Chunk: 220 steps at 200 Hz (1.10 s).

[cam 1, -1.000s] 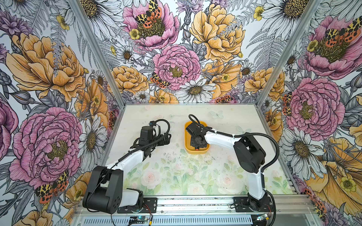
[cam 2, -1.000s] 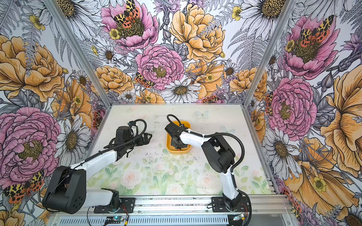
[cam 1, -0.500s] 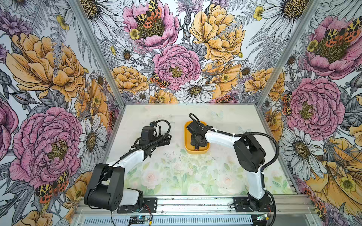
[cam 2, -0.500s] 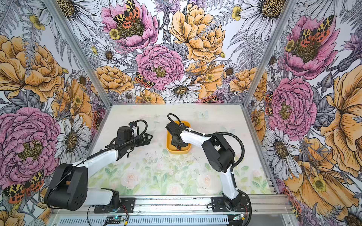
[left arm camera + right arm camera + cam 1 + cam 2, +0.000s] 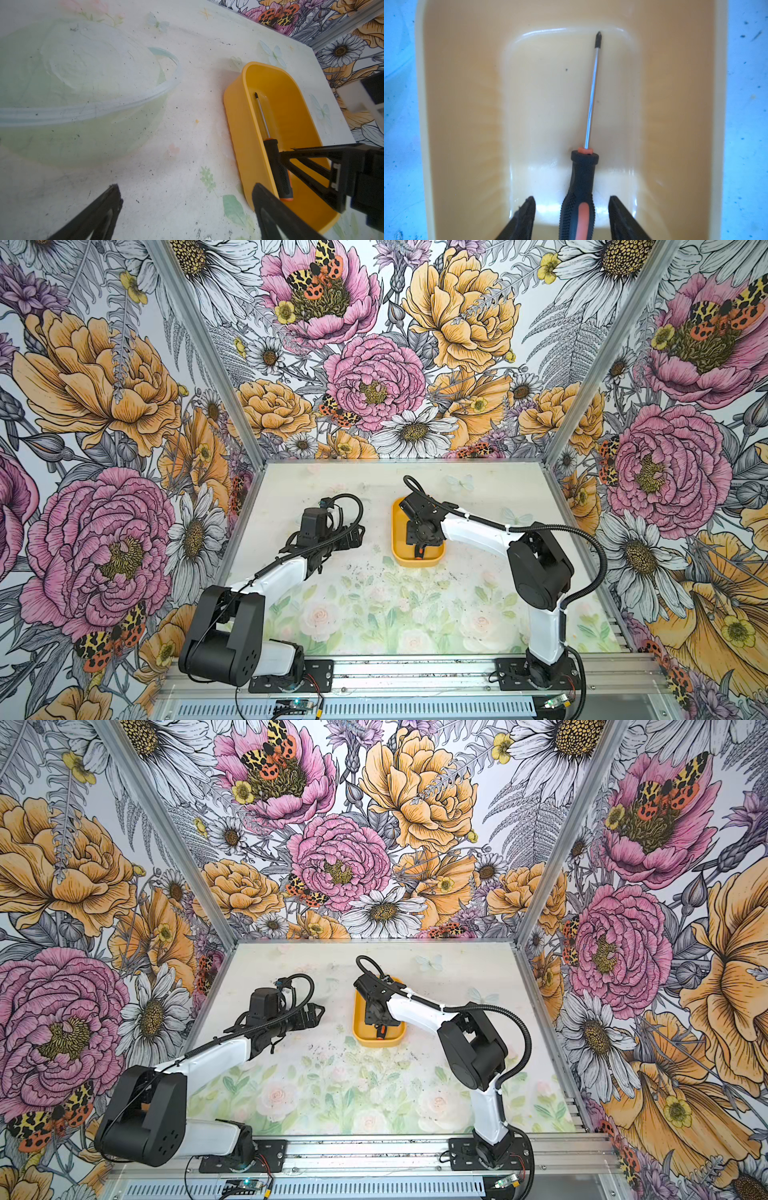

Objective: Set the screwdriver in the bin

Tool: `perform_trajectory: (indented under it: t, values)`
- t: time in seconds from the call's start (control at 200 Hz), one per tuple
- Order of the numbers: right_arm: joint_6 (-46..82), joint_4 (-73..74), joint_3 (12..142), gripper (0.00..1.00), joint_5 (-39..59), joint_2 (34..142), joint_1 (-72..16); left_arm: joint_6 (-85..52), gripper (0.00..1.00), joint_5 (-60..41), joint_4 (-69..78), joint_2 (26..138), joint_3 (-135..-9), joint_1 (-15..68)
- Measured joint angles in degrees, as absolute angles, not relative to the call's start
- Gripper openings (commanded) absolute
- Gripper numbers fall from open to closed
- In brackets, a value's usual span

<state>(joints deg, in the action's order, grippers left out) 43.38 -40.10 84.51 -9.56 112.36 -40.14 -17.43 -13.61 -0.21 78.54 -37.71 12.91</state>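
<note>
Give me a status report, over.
Left gripper open, empty, beside bin. Right gripper open, straddling screwdriver without contact; it lies flat in bin. Nothing in the way.

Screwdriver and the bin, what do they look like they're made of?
The screwdriver: shaft looks like polished metal, bright and mirror-like, with a darker tip; handle seems black rubbery plastic with a dotted grip texture and orange inserts. The bin: probably moulded yellow-orange plastic, smooth and slightly glossy, with soft highlights on its floor.

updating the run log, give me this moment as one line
screwdriver: lying in bin | right gripper: open, astride it | left gripper: open, apart from bin
</note>
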Motion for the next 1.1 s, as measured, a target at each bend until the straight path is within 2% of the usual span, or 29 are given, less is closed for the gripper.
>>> perform_trajectory:
  t: [0.29, 0.631, 0.811, 0.976, 1.101]
  values:
    - [32.3, -40.0, 82.8, 0.59, -8.8, 105.0, -39.1, -17.4, 0.99, -13.6, -0.2, 78.5, -37.7, 12.9]
    - [14.4, -36.1, 71.1, 0.59, -16.1, 90.9, -34.7, -16.4, 0.99, -13.3, -0.2, 78.5, -37.7, 12.9]
    - [9.0, -25.6, 59.2, 0.59, -16.1, 79.8, -26.9, -13.9, 0.99, -9.5, -0.3, 76.0, -37.7, 13.0]
    - [6.9, -9.2, 44.5, 0.59, -13.6, 68.6, -18.7, -9.8, 0.99, -5.0, 0.8, 71.0, -37.6, 13.0]
    - [6.6, 2.6, 35.1, 0.59, -11.9, 64.3, -13.4, -6.6, 0.99, -1.5, 4.0, 68.2, -36.4, 12.8]
